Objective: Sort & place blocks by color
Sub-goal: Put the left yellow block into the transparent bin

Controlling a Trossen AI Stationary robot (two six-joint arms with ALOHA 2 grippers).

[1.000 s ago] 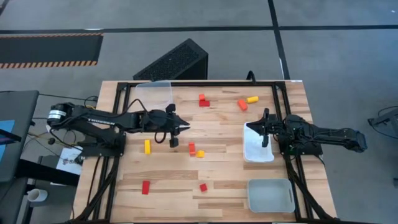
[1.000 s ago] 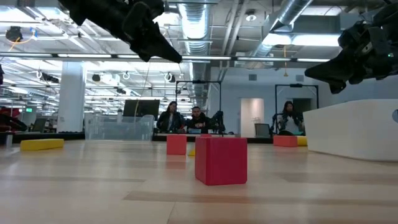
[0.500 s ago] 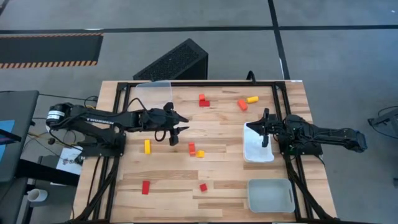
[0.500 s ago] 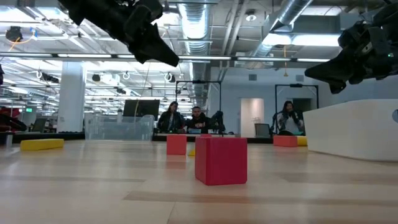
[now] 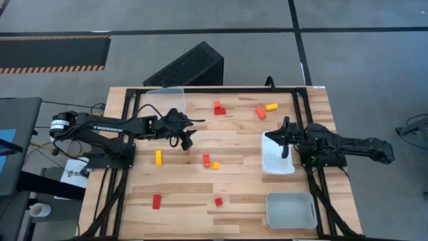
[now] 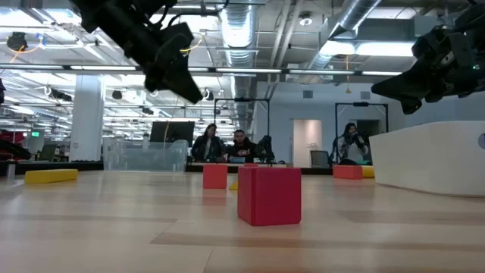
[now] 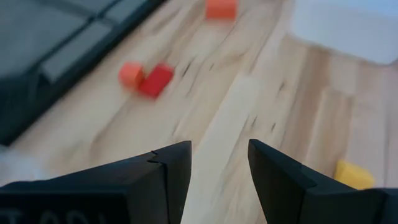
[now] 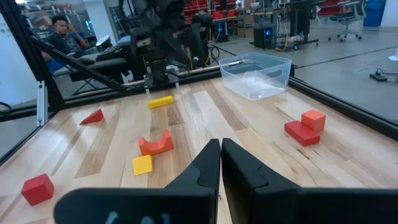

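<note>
**Sorting blocks: left arm empty-handed over the table's left-centre**

Blocks [image 5: 206, 160] lie scattered on the wooden table [image 5: 241, 191], none yet in a tray as far as the high view shows. An orange block touches a yellow block [image 5: 215, 165] near the centre. A yellow bar [image 5: 158, 157] lies to their left. A red bar [image 5: 156, 201] and a small red cube [image 5: 219, 201] sit toward the near edge. A red-and-orange pair [image 5: 219, 108] and an orange-and-yellow pair [image 5: 265, 110] sit toward the far edge.

Handling, judged: small solid blocks, rigid and light, probably smooth-faced. They should not deform, but could skid or twist if pinched off-centre. Best hold is across two flat opposite faces, on the short width for the bars. Touching pairs leave little finger room on the shared side.

Left gripper [image 5: 186, 138]: raised above the table, beside the clear tray [image 5: 166, 99] at the far left, fingers pointing toward the table centre. Jaws part-way open with nothing between them; the left wrist view shows bare wood in the gap.

Right gripper [image 5: 285, 140]: parked above the white tray [image 5: 277, 164] at the right, fingers pressed together, empty. A second tray [image 5: 291, 211] sits at the near right.
</note>
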